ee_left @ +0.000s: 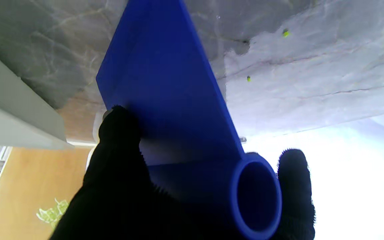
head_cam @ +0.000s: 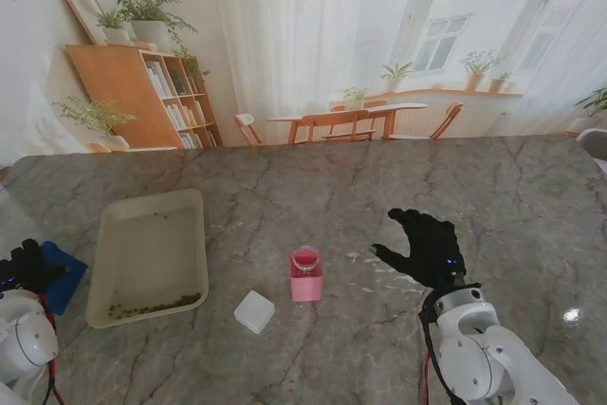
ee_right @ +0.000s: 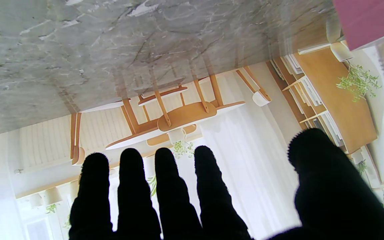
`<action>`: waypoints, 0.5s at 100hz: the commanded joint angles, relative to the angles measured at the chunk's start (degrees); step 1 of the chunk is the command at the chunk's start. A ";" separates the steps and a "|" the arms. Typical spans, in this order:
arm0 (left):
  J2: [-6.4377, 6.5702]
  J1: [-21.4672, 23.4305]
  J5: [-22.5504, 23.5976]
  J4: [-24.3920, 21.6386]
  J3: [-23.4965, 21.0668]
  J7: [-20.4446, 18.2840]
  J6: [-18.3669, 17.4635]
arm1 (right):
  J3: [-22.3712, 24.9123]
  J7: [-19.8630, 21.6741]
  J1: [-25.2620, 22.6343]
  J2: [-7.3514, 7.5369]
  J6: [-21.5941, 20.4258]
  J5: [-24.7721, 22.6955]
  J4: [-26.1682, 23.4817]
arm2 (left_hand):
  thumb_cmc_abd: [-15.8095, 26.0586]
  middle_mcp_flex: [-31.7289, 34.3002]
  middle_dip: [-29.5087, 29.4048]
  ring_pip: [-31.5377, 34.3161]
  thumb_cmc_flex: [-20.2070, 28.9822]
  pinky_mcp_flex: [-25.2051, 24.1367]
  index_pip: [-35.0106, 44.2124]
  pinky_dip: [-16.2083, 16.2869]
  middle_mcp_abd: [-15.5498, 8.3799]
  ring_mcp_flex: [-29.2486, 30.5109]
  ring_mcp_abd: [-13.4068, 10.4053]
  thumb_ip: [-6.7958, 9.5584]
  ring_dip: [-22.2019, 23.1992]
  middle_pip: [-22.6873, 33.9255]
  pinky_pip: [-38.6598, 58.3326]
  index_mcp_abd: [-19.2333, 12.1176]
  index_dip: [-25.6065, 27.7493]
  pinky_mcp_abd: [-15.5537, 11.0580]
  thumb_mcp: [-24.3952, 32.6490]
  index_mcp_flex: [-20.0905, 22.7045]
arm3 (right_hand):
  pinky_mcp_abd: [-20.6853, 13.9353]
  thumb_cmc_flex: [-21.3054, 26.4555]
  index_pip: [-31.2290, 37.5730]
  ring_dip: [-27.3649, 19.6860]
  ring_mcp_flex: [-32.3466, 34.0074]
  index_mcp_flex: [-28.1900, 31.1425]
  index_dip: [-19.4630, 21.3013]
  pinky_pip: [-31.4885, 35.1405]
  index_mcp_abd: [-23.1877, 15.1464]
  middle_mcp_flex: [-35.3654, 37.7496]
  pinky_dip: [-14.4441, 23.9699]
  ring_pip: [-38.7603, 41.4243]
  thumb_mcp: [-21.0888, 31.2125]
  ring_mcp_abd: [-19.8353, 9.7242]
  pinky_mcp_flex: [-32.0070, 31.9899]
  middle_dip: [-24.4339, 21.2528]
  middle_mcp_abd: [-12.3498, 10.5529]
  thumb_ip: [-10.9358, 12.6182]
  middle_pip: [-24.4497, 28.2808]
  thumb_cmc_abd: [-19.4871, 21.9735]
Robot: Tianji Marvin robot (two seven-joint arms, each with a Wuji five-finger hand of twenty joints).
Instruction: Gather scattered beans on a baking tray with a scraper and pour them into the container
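A cream baking tray [head_cam: 104, 267] lies on the left of the marble table, with green beans [head_cam: 152, 307] heaped along its near wall. The blue scraper [head_cam: 64, 277] rests just left of the tray, and my left hand [head_cam: 28, 265] is open around it. In the left wrist view the scraper's blade [ee_left: 165, 83] points at the table, its round handle [ee_left: 255, 196] between thumb and fingers [ee_left: 118, 140]; the tray's wall [ee_left: 15, 113] is beside it. A pink container [head_cam: 306, 275] stands mid-table. My right hand [head_cam: 425, 246] hovers open to its right, fingers [ee_right: 172, 186] spread.
A small white square block [head_cam: 254, 311] lies near me, between tray and container. Two stray green beans [ee_left: 285, 32] lie on the table beyond the scraper. The pink container's corner [ee_right: 362, 20] shows in the right wrist view.
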 commanded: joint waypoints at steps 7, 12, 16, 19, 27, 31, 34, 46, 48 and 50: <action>0.33 1.07 -0.31 0.13 0.38 -1.27 -0.39 | -0.16 0.85 0.04 0.12 -0.41 0.18 0.17 | 2.26 -7.10 -3.19 -4.97 -3.45 -5.68 -3.92 -5.09 1.10 -8.28 0.93 5.55 -4.71 -2.82 -11.58 2.79 -5.97 1.49 0.67 -1.53 | 0.83 0.31 0.06 0.52 0.79 -0.10 0.54 0.66 -0.60 0.04 -0.37 0.36 -0.84 -0.24 -0.21 0.99 -0.73 1.74 0.33 1.73; 0.39 1.07 -0.34 0.14 0.36 -1.64 -0.55 | -0.18 0.86 0.07 0.13 -0.46 0.19 0.19 | 2.58 -6.49 -3.39 -4.31 -3.99 -3.99 -3.95 -4.57 1.05 -6.63 1.02 5.50 -4.82 -2.49 -11.61 2.80 -7.19 1.90 0.62 -1.47 | 0.81 0.28 0.05 0.52 0.77 -0.11 0.54 0.67 -0.59 0.04 -0.36 0.35 -0.85 -0.23 -0.20 0.99 -0.75 1.73 0.32 1.77; 0.32 0.91 -1.00 0.17 0.48 -1.73 -0.42 | -0.19 0.85 0.09 0.13 -0.49 0.18 0.21 | 2.47 -6.74 -3.62 -4.54 -3.94 -4.06 -3.92 -4.52 0.87 -6.72 1.09 5.52 -5.02 -2.72 -11.90 2.43 -7.46 1.95 0.65 -1.56 | 0.82 0.32 0.05 0.53 0.80 -0.10 0.54 0.68 -0.59 0.06 -0.36 0.36 -0.83 -0.21 -0.18 0.99 -0.75 1.74 0.33 1.74; 0.31 0.82 -1.44 0.12 0.63 -1.98 -0.18 | -0.20 0.83 0.10 0.13 -0.50 0.17 0.22 | 2.57 -7.23 -4.26 -5.18 -4.02 -4.35 -3.96 -4.78 0.90 -7.34 1.21 5.54 -5.67 -3.05 -13.51 2.16 -8.46 1.71 0.64 -1.57 | 0.81 0.37 0.06 0.53 0.78 -0.10 0.54 0.68 -0.57 -0.01 -0.36 0.36 -0.81 -0.16 -0.17 0.98 -0.70 1.75 0.30 1.74; 0.53 0.72 -1.17 0.25 1.03 -3.16 0.00 | -0.21 0.85 0.11 0.13 -0.47 0.19 0.22 | 3.66 -8.75 -5.21 -6.22 -4.64 -5.34 -4.28 -5.81 1.00 -9.34 0.98 5.55 -6.88 -3.35 -17.73 2.03 -11.05 0.95 0.59 -1.54 | 0.81 0.28 0.07 0.52 0.74 -0.06 0.54 0.67 -0.59 0.06 -0.36 0.34 -0.86 -0.16 -0.19 0.99 -0.72 1.73 0.33 1.77; 0.57 0.61 -1.24 0.38 1.20 -3.44 -0.05 | -0.22 0.85 0.11 0.12 -0.45 0.19 0.22 | 4.02 -9.22 -5.36 -6.42 -4.78 -5.69 -4.34 -6.04 0.89 -9.72 0.64 5.56 -7.08 -3.49 -18.56 1.76 -11.43 0.68 0.61 -1.57 | 0.84 0.33 0.07 0.53 0.83 -0.08 0.54 0.66 -0.59 0.06 -0.36 0.37 -0.84 -0.27 -0.18 0.99 -0.74 1.74 0.33 1.76; 0.56 0.48 -1.44 0.51 1.33 -3.39 -0.02 | -0.22 0.84 0.10 0.12 -0.43 0.19 0.21 | 4.19 -9.32 -5.41 -6.48 -4.83 -5.62 -4.35 -6.15 0.60 -9.79 0.38 5.56 -7.19 -3.49 -18.97 1.60 -11.63 0.50 0.60 -1.56 | 0.85 0.32 0.09 0.53 0.79 0.00 0.55 0.66 -0.52 0.08 -0.36 0.35 -0.85 -0.19 -0.18 0.99 -0.80 1.74 0.34 1.74; 0.46 0.31 -2.16 0.58 1.25 -2.93 -0.84 | -0.24 0.78 0.11 0.11 -0.37 0.19 0.21 | 4.48 -9.32 -5.47 -6.21 -5.11 -4.49 -4.27 -6.15 -0.41 -9.19 -0.38 5.55 -7.31 -3.26 -19.57 1.31 -12.19 -0.28 0.51 -1.48 | 0.79 0.33 0.06 0.53 0.79 -0.07 0.54 0.66 -0.53 0.06 -0.36 0.35 -0.84 -0.17 -0.19 0.99 -0.78 1.74 0.33 1.74; 0.45 0.34 -2.27 0.48 1.16 -2.86 -1.15 | -0.25 0.77 0.11 0.11 -0.37 0.18 0.22 | 4.53 -9.10 -5.45 -6.06 -5.09 -4.10 -4.20 -6.08 -0.57 -8.83 -0.52 5.55 -7.29 -3.15 -19.51 1.29 -12.21 -0.24 0.53 -1.46 | 0.80 0.33 0.07 0.53 0.76 -0.05 0.54 0.65 -0.59 0.04 -0.36 0.34 -0.84 -0.16 -0.19 0.99 -0.73 1.74 0.32 1.78; 0.43 0.39 -2.31 0.34 1.07 -2.78 -1.45 | -0.25 0.76 0.11 0.11 -0.37 0.17 0.22 | 4.56 -8.77 -5.42 -5.86 -5.08 -3.50 -4.12 -5.94 -0.68 -8.35 -0.68 5.55 -7.23 -3.00 -19.28 1.21 -12.21 -0.22 0.54 -1.44 | 0.81 0.34 0.04 0.53 0.80 -0.13 0.53 0.65 -0.56 0.02 -0.36 0.35 -0.85 -0.22 -0.19 0.99 -0.75 1.74 0.32 1.74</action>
